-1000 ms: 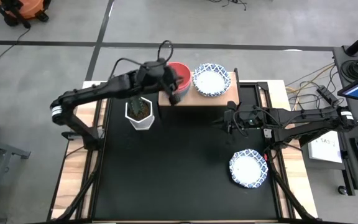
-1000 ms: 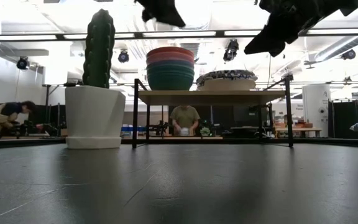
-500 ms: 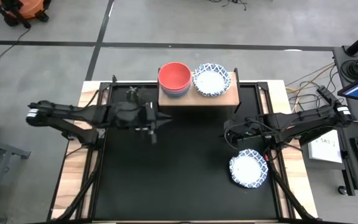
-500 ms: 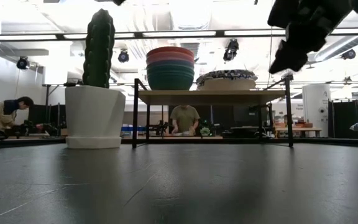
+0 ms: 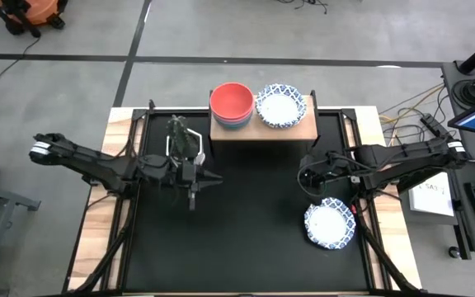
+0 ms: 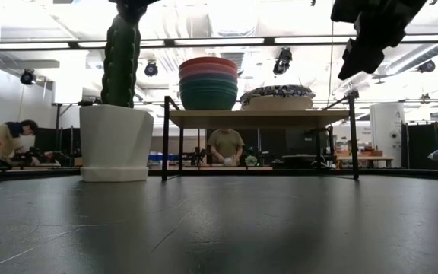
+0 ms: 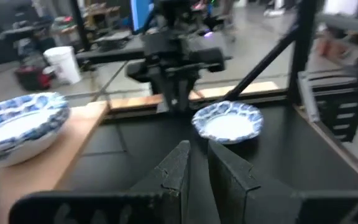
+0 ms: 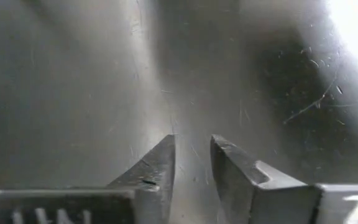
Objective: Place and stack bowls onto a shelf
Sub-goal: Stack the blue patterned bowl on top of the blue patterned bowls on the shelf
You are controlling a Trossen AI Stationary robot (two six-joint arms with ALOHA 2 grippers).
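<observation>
Clearly the last patterned bowl [image 5: 330, 223] off the shelf [image 5: 300, 130] sits alone near the tabletop's right edge, just in front of the right gripper [image 5: 307, 178], nearly closed and empty, whereas the left gripper [image 5: 191, 197], equally narrow and empty, hangs well apart.

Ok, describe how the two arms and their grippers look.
Both arms are dark, slim and jointed, each with a white band near its outer end and black cables along it. The left gripper and right gripper each have two flat, dark, wedge-shaped fingers tapering to points.
</observation>
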